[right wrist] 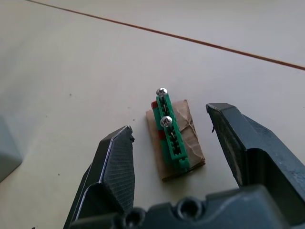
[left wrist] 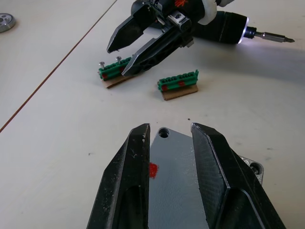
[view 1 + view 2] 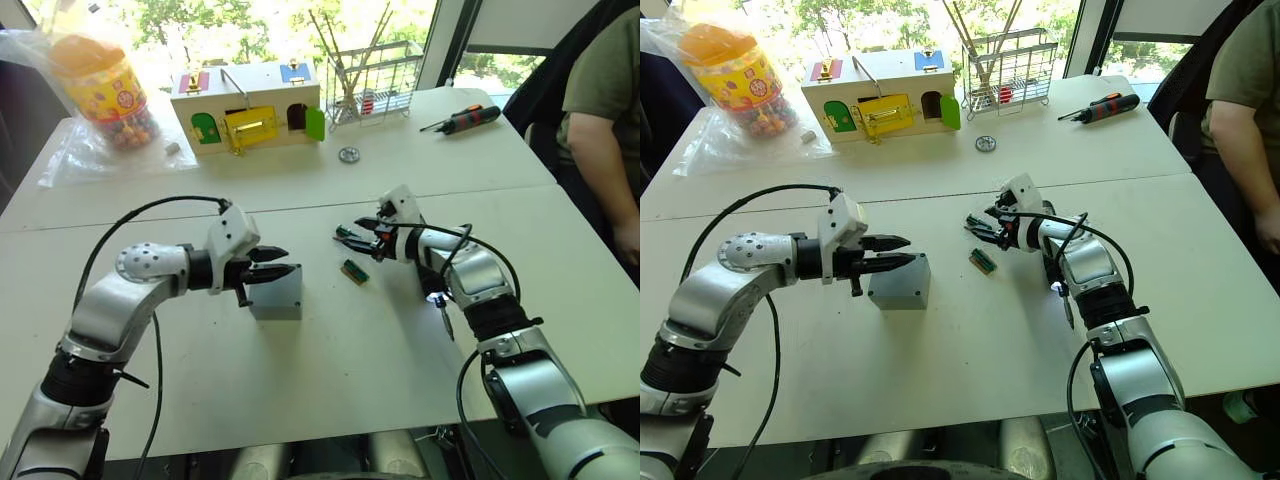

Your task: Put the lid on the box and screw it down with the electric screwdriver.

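The grey box (image 3: 278, 298) stands on the table left of centre. The lid (image 2: 174, 181), a flat grey face with a corner screw hole and a small red mark, lies on top of it; whether it sits flush I cannot tell. My left gripper (image 3: 290, 260) reaches in from the left just over the lid, open, its fingers straddling nothing. My right gripper (image 3: 358, 230) is open around a green screw strip (image 1: 171, 131) holding two screws. The electric screwdriver (image 2: 224, 31) lies beside my right wrist, its tip lamp lit and its bit (image 2: 271, 37) pointing away from the box.
A second green strip (image 3: 354, 271) lies between box and right arm. Far side: wooden latch box (image 3: 245, 115), candy jar (image 3: 105, 85), wire rack (image 3: 375, 85), metal disc (image 3: 348, 154), manual screwdriver (image 3: 465, 118). A person (image 3: 600, 110) sits at the right edge.
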